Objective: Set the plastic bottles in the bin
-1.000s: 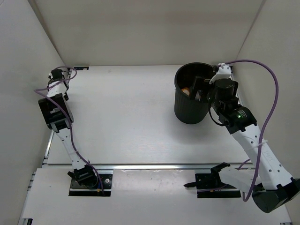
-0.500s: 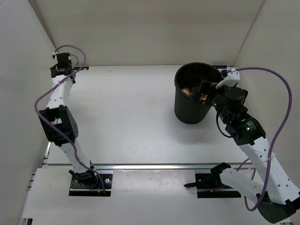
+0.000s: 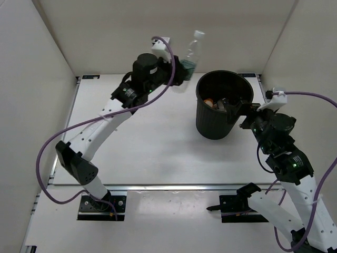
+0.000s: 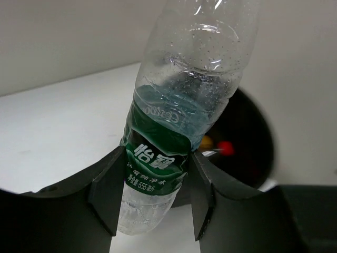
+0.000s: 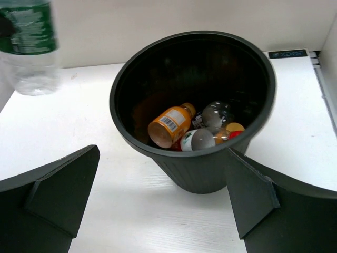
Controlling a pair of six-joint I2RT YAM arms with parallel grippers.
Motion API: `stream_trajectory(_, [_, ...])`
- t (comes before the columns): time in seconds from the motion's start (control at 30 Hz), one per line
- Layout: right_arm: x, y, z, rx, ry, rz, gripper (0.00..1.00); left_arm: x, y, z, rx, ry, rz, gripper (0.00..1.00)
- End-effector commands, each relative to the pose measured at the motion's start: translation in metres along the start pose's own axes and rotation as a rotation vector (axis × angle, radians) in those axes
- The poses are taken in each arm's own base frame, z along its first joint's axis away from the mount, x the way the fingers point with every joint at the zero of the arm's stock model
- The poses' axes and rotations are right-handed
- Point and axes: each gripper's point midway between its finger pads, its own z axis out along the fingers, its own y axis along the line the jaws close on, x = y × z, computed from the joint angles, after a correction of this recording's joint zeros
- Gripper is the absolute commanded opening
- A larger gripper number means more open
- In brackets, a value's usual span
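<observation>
My left gripper (image 3: 184, 68) is shut on a clear bottle with a green label and white cap (image 3: 191, 51). It holds the bottle raised and tilted, just left of the black bin (image 3: 206, 124). In the left wrist view the bottle (image 4: 160, 161) sits between the fingers (image 4: 108, 192), with the bin (image 4: 253, 158) behind it. My right gripper (image 3: 240, 112) is open and empty at the bin's right side. In the right wrist view the bin (image 5: 122, 124) holds an orange bottle (image 5: 169, 125) and several other bottles. The held bottle (image 5: 29, 47) shows at the top left.
White walls enclose the table on the left, back and right. The bin stands at the back right, close to the right wall. The arms' bases and a metal rail (image 3: 168, 185) run along the near edge.
My left arm has swung from the far left corner across to the bin's left side and now holds the green-label bottle up high. My right gripper has drawn back from over the bin.
</observation>
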Motion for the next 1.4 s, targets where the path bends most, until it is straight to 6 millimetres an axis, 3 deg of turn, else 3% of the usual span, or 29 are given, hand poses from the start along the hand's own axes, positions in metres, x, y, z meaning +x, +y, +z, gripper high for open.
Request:
stream_trajectory(0.0, [-0.011,-0.01,-0.012,0.036,-0.018,-0.003,0.99,-0.027,-0.055,0.022,0.255,-0.067,-0.187,0.29])
stream_trajectory(0.03, [-0.012,-0.011,-0.015,0.035,-0.022,0.001,0.99,-0.024,-0.071,0.035,0.335,-0.05,-0.232,0.3])
stream_trajectory(0.07, [-0.013,-0.013,-0.018,0.04,-0.028,0.008,0.99,-0.038,-0.089,0.032,0.406,-0.069,-0.252,0.3])
stream_trajectory(0.1, [-0.012,-0.013,-0.019,0.039,-0.026,0.008,0.99,-0.02,-0.096,0.05,0.422,-0.03,-0.255,0.31])
stream_trajectory(0.13, [-0.015,-0.015,-0.023,0.044,-0.043,0.016,0.99,-0.018,-0.115,0.055,0.458,-0.024,-0.247,0.33])
stream_trajectory(0.2, [-0.016,-0.018,-0.026,0.055,-0.05,0.018,0.99,-0.002,-0.134,0.064,0.469,0.013,-0.236,0.33])
stream_trajectory(0.23, [-0.017,-0.02,-0.029,0.062,-0.05,0.012,0.99,0.004,-0.149,0.063,0.493,0.021,-0.222,0.33])
stream_trajectory(0.33, [-0.017,-0.021,-0.031,0.072,-0.043,0.007,0.99,0.017,-0.164,0.061,0.493,0.053,-0.201,0.36])
stream_trajectory(0.4, [-0.016,-0.022,-0.03,0.078,-0.038,0.004,0.99,0.024,-0.164,0.058,0.49,0.074,-0.187,0.48])
stream_trajectory(0.43, [-0.015,-0.021,-0.029,0.078,-0.035,-0.006,0.99,0.02,-0.163,0.05,0.49,0.076,-0.201,0.63])
stream_trajectory(0.47, [-0.016,-0.021,-0.03,0.074,-0.037,-0.007,0.99,0.022,-0.163,0.043,0.509,0.088,-0.19,0.91])
stream_trajectory(0.5, [-0.016,-0.021,-0.03,0.077,-0.036,-0.011,0.99,0.022,-0.161,0.039,0.494,0.087,-0.179,0.99])
stream_trajectory(0.53, [-0.016,-0.02,-0.028,0.081,-0.036,-0.007,0.99,0.023,-0.164,0.03,0.488,0.105,-0.167,0.99])
stream_trajectory(0.57, [-0.017,-0.02,-0.026,0.085,-0.027,-0.016,0.99,0.007,-0.157,0.024,0.448,0.069,-0.151,0.98])
stream_trajectory(0.63, [-0.009,-0.021,-0.02,0.107,0.018,-0.031,0.99,0.0,-0.137,0.008,0.348,0.095,-0.129,0.99])
stream_trajectory(0.67, [-0.003,-0.023,-0.016,0.118,0.052,-0.046,0.99,-0.02,-0.12,-0.002,0.287,0.055,-0.123,0.99])
stream_trajectory(0.7, [0.0,-0.021,-0.014,0.114,0.072,-0.053,0.99,-0.015,-0.1,-0.009,0.199,0.085,-0.118,0.99])
stream_trajectory(0.73, [0.009,-0.023,-0.007,0.13,0.118,-0.067,0.99,-0.022,-0.072,-0.03,0.107,0.084,-0.108,0.99])
stream_trajectory(0.8, [0.023,-0.037,-0.009,0.195,0.191,-0.059,0.99,-0.009,-0.005,-0.054,-0.123,0.117,-0.094,0.98])
stream_trajectory(0.83, [0.028,-0.046,-0.008,0.246,0.206,-0.044,0.99,0.027,0.038,-0.065,-0.297,0.194,-0.083,0.98])
stream_trajectory(0.87, [0.033,-0.062,-0.012,0.319,0.233,-0.045,0.99,0.023,0.069,-0.096,-0.391,0.187,-0.099,0.98])
stream_trajectory(0.93, [0.053,-0.1,-0.023,0.486,0.326,-0.04,0.99,0.072,0.149,-0.157,-0.628,0.247,-0.183,0.99])
stream_trajectory(0.97, [0.056,-0.125,-0.03,0.57,0.353,-0.026,0.99,0.089,0.166,-0.175,-0.674,0.278,-0.207,0.99])
stream_trajectory(1.0, [0.063,-0.153,-0.042,0.684,0.391,0.005,1.0,0.113,0.195,-0.209,-0.774,0.297,-0.242,0.99])
stream_trajectory(1.03, [0.074,-0.159,-0.042,0.662,0.438,0.004,1.0,0.143,0.215,-0.241,-0.885,0.349,-0.238,0.99])
stream_trajectory(1.1, [0.08,-0.187,-0.058,0.757,0.443,0.078,0.99,0.171,0.242,-0.296,-1.083,0.388,-0.225,0.99])
stream_trajectory(1.17, [0.08,-0.189,-0.062,0.795,0.417,0.064,0.99,0.188,0.243,-0.323,-1.123,0.398,-0.215,0.99])
stream_trajectory(1.27, [0.076,-0.195,-0.069,0.876,0.438,0.045,0.99,0.186,0.237,-0.326,-1.098,0.366,-0.233,0.98])
stream_trajectory(1.37, [0.084,-0.192,-0.065,0.825,0.445,0.077,0.99,0.172,0.226,-0.316,-1.031,0.305,-0.259,0.98])
